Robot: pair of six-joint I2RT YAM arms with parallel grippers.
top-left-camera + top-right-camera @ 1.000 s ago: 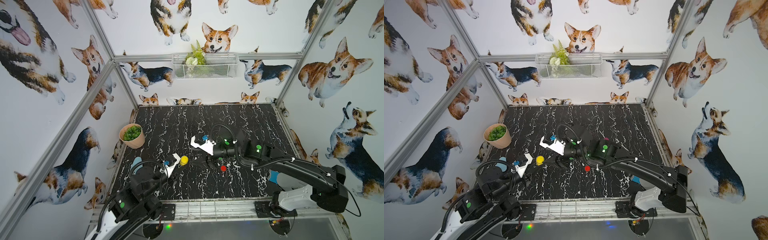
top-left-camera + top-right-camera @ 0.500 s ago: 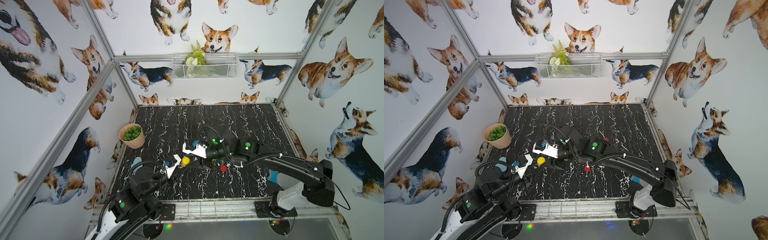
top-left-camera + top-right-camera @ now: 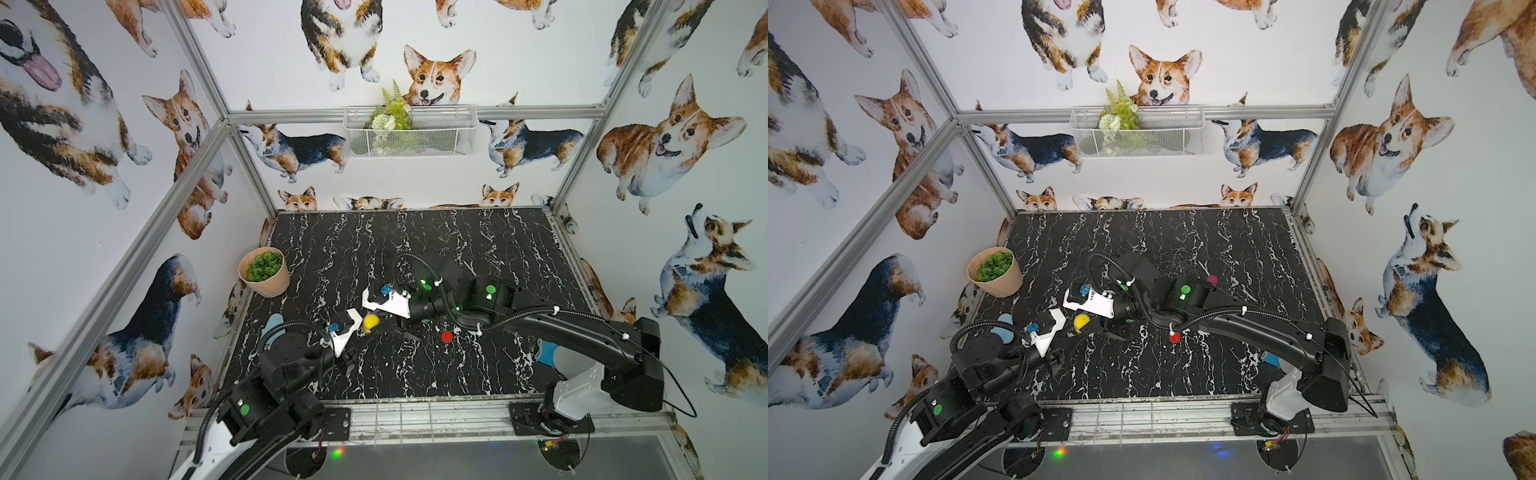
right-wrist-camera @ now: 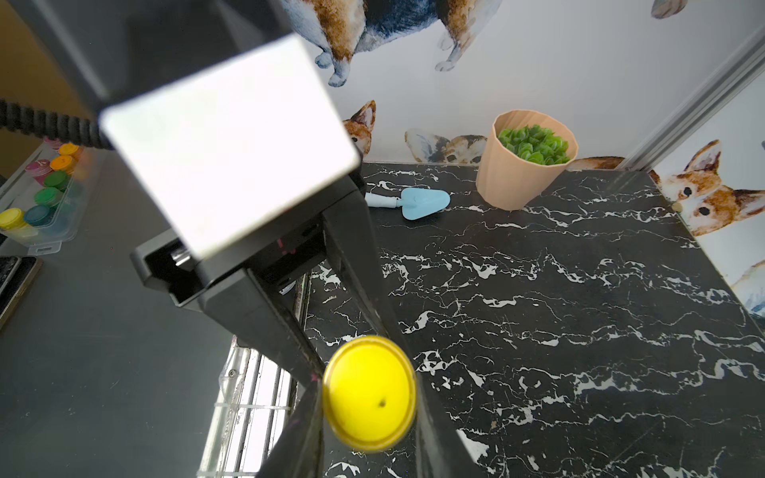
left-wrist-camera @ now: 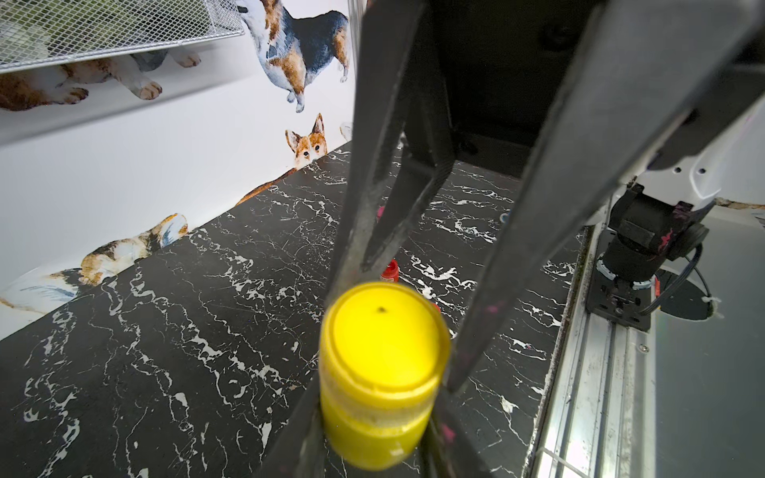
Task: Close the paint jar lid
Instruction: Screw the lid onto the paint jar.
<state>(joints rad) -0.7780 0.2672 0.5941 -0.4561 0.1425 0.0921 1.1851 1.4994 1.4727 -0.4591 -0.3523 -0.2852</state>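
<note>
Yellow lid (image 5: 383,339) sits on the jar (image 5: 372,430), low centre in both top views; left gripper (image 5: 368,445) clamps the jar, right gripper (image 4: 368,418) the lid, so tightening likely remains.

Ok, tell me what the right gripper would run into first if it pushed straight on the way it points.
The right gripper flanks the yellow paint jar at its lid. Pushed on, it would probably strike the left gripper, which clamps that jar's body just beyond; depth is unclear.
</note>
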